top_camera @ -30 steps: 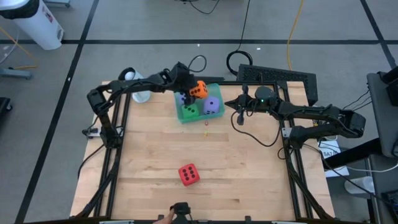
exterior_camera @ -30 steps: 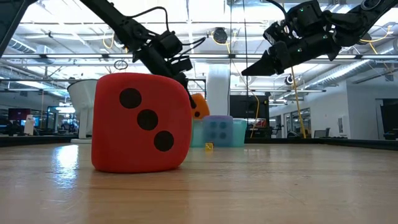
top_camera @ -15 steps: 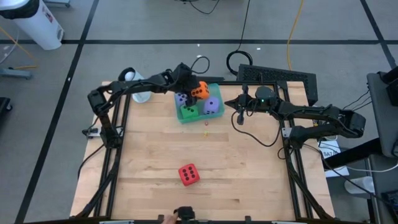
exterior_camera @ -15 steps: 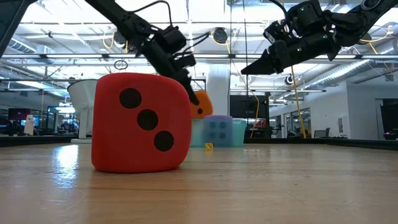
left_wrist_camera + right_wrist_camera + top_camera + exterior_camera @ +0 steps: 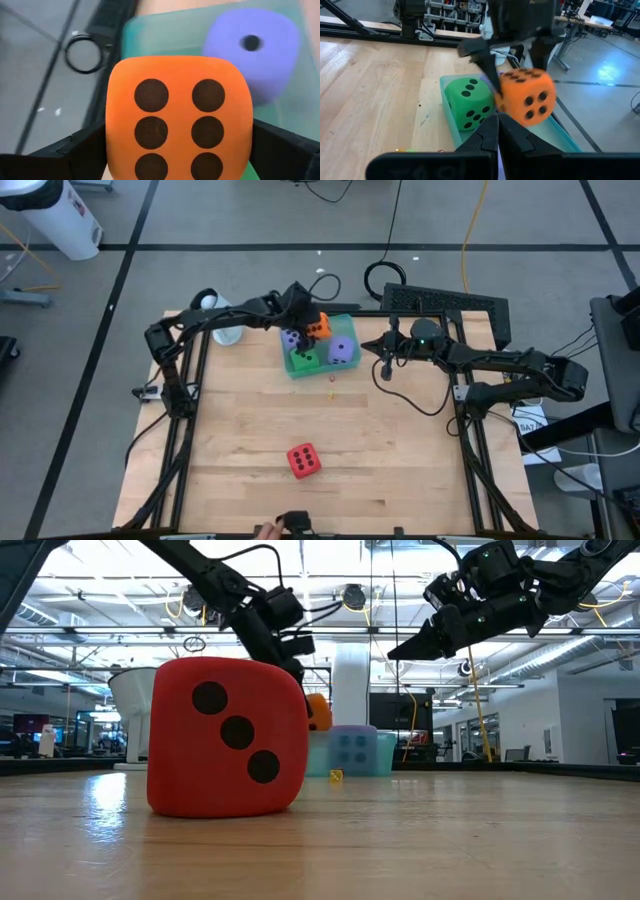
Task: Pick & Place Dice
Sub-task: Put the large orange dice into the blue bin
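Observation:
My left gripper [image 5: 310, 321] is open wide around the orange die [image 5: 177, 115] over the far side of the teal tray [image 5: 322, 369], which stands at the table's far middle. In the tray lie a green die [image 5: 305, 359] and two purple dice [image 5: 342, 350] [image 5: 291, 338]. A red die [image 5: 304, 460] rests on the wood near the front edge and looms large in the low view [image 5: 225, 735]. My right gripper [image 5: 384, 370] hovers shut to the tray's right, holding nothing. My left gripper holds the orange die by two opposite side faces [image 5: 112, 140] between its two fingers [image 5: 490, 75]. The fingers slant downward from the table's left. The die sits tilted, its six-pip face toward the wrist, lifted clear above the tray beside the green die [image 5: 467, 102].
A small yellow bit [image 5: 332, 392] lies on the wood just in front of the tray. A white cup [image 5: 226, 333] stands at the far left. A black panel [image 5: 450, 305] sits at the far right. Open wood lies between tray and red die.
My left gripper has tipped a little while keeping its hold. The orange die stays above the tray's far side and is now more covered by the gripper in the high view.

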`<act>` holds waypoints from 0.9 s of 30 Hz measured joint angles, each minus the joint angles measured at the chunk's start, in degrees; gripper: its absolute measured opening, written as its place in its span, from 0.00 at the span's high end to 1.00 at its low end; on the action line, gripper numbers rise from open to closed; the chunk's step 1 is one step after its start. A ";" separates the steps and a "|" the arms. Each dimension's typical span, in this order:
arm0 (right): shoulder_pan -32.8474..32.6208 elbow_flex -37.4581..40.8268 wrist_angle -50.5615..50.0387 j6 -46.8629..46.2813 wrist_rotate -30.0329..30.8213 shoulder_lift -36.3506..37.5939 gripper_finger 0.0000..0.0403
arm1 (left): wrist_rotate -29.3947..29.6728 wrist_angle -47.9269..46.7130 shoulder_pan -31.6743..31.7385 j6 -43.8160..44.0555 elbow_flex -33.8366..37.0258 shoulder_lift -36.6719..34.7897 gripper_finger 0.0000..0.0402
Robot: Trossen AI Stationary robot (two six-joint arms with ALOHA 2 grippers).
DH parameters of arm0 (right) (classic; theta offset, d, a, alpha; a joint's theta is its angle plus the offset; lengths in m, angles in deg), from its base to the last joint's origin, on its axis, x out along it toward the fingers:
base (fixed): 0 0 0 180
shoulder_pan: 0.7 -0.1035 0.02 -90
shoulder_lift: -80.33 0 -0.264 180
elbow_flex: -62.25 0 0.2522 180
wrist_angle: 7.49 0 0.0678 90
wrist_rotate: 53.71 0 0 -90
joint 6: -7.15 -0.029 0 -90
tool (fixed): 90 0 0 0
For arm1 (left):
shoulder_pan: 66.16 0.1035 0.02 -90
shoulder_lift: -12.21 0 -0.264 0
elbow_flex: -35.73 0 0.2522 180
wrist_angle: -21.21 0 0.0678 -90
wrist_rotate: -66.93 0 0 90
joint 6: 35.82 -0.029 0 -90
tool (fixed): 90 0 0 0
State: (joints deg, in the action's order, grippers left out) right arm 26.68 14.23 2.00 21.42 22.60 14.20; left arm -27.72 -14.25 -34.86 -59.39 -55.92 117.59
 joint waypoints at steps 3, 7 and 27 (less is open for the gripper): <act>-0.07 0.00 1.59 1.67 -0.13 -1.14 1.00 | -0.40 0.71 -0.17 -1.28 -0.04 1.23 0.00; 0.04 -0.44 5.29 3.49 -0.11 -5.16 1.00 | 0.03 1.34 -0.24 -1.54 -0.09 2.84 0.00; 5.37 -29.52 -2.47 10.49 -9.86 -34.68 1.00 | -0.47 2.19 -1.02 -3.62 0.00 2.79 0.00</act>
State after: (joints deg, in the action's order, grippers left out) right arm 32.05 -15.29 -0.47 31.91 12.73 -20.49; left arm -28.19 -12.06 -35.88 -63.00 -55.92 120.37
